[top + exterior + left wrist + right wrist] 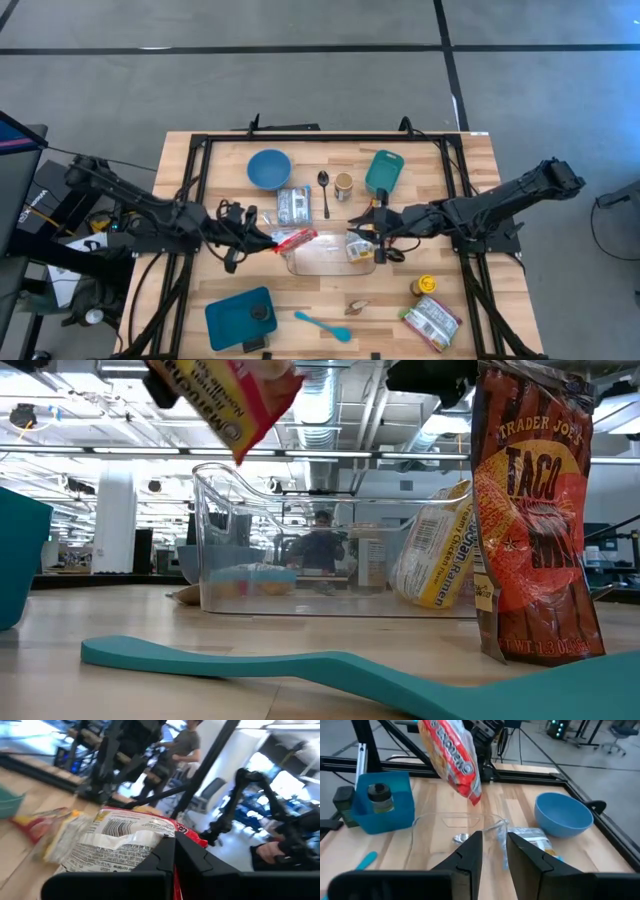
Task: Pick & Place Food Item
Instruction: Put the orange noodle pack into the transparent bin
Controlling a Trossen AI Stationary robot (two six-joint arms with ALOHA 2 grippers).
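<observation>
My left gripper (pixel 268 240) is shut on a red and yellow noodle packet (pixel 296 239), held above the left end of a clear plastic container (pixel 325 262). In the low view the packet (pixel 222 398) hangs high over the container (pixel 300 540). A yellow ramen packet (pixel 435 555) leans inside the container against its right wall. My right gripper (pixel 377 226) is above the container's right end, its fingers part open and empty. My left gripper pinches one end of the noodle packet (pixel 165 836) between its two fingers, coming level from the table's left. The packet sticks out beyond the fingers, lifted clear above the container. My right gripper comes from the table's right with its two fingers well above the container's wall (pixel 504 851). The container stands on the table.
A tall Taco packet (pixel 535 510) stands near the front, and a teal spatula (pixel 323 325) lies there too. There are also a blue bowl (pixel 269 168), a silver packet (pixel 293 206), a spoon (pixel 324 192), a small jar (pixel 343 186), a teal scoop (pixel 384 171), a blue box (pixel 238 316) and another packet (pixel 432 320).
</observation>
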